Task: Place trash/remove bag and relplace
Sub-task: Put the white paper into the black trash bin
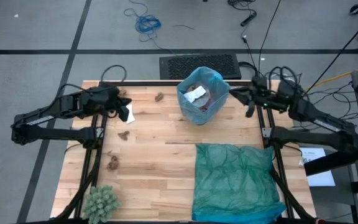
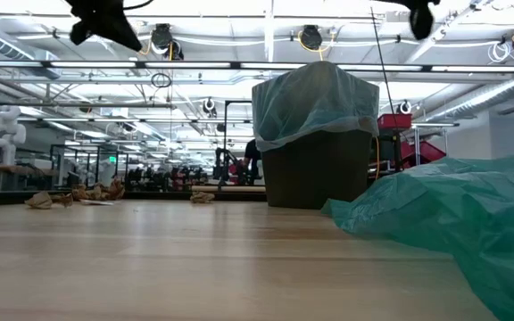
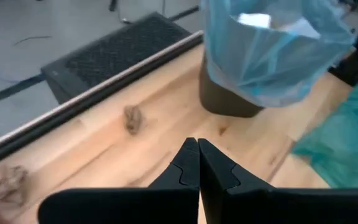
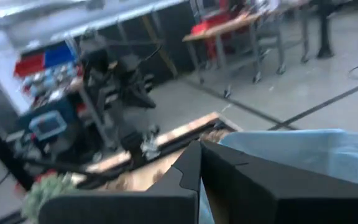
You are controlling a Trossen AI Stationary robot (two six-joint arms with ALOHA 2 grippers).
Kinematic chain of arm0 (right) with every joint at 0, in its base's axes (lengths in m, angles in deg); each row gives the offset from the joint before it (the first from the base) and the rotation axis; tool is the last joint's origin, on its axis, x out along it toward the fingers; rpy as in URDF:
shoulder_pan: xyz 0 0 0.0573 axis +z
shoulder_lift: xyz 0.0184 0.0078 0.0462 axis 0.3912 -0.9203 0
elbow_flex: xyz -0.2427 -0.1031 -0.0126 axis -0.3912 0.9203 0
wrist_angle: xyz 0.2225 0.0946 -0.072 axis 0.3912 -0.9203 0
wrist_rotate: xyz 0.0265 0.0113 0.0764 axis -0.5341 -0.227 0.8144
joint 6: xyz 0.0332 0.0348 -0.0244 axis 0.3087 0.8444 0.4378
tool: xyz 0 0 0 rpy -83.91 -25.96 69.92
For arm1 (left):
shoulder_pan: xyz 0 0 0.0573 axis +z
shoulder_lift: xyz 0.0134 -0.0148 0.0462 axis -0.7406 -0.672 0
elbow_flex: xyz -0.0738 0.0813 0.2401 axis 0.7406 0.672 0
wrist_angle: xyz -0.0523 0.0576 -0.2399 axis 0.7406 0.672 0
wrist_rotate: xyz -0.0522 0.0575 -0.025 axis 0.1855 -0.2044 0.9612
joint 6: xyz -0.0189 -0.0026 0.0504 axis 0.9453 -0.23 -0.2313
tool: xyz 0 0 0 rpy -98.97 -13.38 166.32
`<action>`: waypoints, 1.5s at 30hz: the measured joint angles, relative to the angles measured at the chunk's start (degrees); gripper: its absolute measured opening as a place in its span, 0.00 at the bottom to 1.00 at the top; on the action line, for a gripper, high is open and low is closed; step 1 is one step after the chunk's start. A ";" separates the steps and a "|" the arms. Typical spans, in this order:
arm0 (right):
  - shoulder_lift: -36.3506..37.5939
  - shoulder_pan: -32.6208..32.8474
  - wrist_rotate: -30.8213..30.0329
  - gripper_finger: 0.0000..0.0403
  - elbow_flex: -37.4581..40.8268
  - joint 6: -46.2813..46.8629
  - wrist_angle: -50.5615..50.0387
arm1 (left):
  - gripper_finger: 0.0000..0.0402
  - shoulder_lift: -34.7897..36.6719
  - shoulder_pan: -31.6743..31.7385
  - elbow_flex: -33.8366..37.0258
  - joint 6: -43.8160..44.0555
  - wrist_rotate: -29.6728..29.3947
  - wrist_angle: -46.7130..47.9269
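You have one bin (image 1: 211,107) on the tabletop (image 1: 160,155), lined with one light blue bag (image 1: 216,79). You can count four loose brown paper wads (image 1: 159,97) on the wood: one near the bin, three more on the left half. One white scrap (image 1: 128,112) lies among them. Inside the bin you can make out one white paper piece (image 1: 196,94); the brown lumps around it are too bunched to count. Add one teal-green bag (image 1: 235,180) and one green spiky ball (image 1: 101,202). There are two arms and two hands: the left hand (image 3: 198,146) and the right hand (image 4: 201,149).
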 joint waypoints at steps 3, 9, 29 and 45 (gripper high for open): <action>2.72 -0.42 -0.56 0.00 0.75 0.86 -0.22 | 0.00 2.76 2.30 4.89 1.56 0.56 -0.37; 3.67 -0.64 -0.45 0.00 0.73 0.93 0.65 | 0.00 4.93 4.31 13.43 8.08 10.33 -0.14; 2.76 -0.67 -0.22 0.00 0.69 2.52 4.07 | 0.00 -20.19 3.94 13.59 3.40 8.28 13.96; 1.85 -0.67 -0.16 0.00 0.69 2.79 4.00 | 0.27 -25.34 6.67 13.59 26.37 11.24 14.89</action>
